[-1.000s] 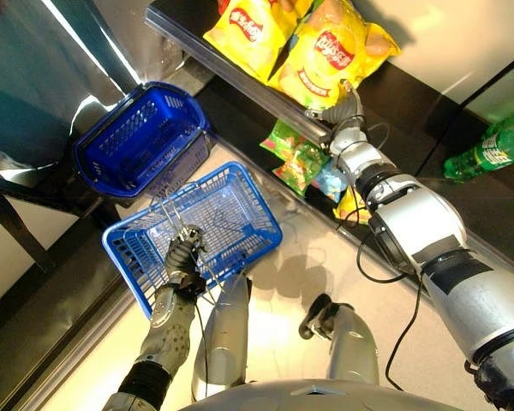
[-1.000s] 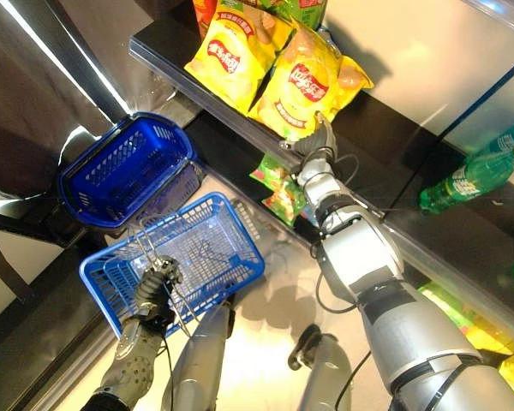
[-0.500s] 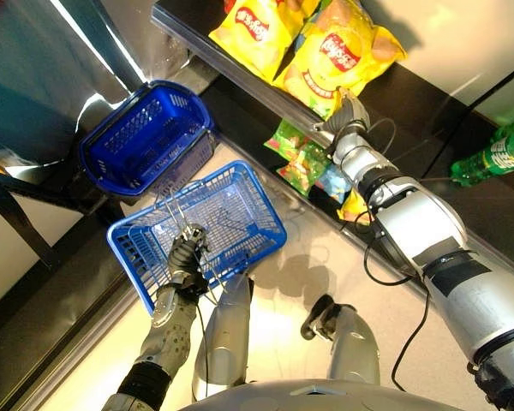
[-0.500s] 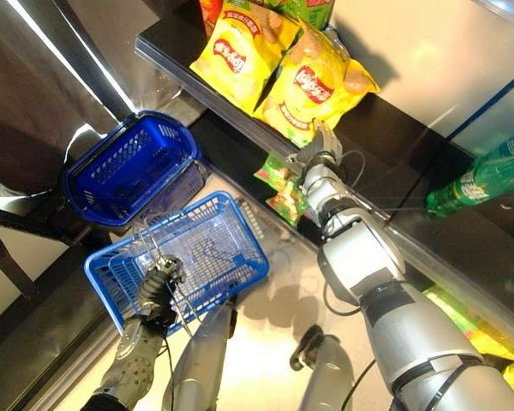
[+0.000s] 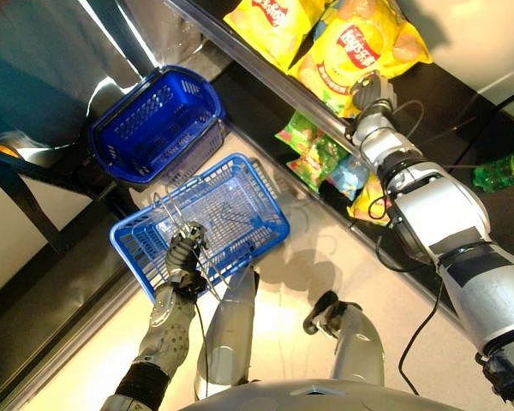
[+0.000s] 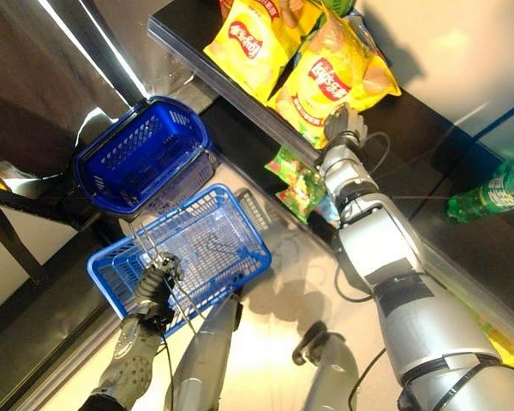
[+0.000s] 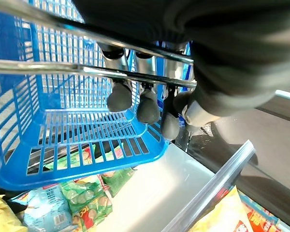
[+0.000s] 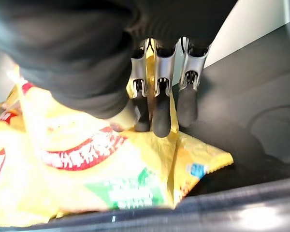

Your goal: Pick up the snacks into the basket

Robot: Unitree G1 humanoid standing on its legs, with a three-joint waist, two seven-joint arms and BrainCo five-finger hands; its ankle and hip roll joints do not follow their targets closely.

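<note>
1. Chips [image 6: 332,81] are lying on the shelf [image 5: 463,111], above the basket [image 5: 207,224].
2. Right hand [image 8: 159,104] is closing its fingers on the chips' corner.
3. Left hand [image 5: 183,254] is curling around the basket's handle [image 7: 77,70].

The right hand hides part of the yellow chip bag [image 8: 77,164]; the green bottle [image 5: 502,168] and second chip bag [image 5: 274,26] are cut off at the picture's edges.
</note>
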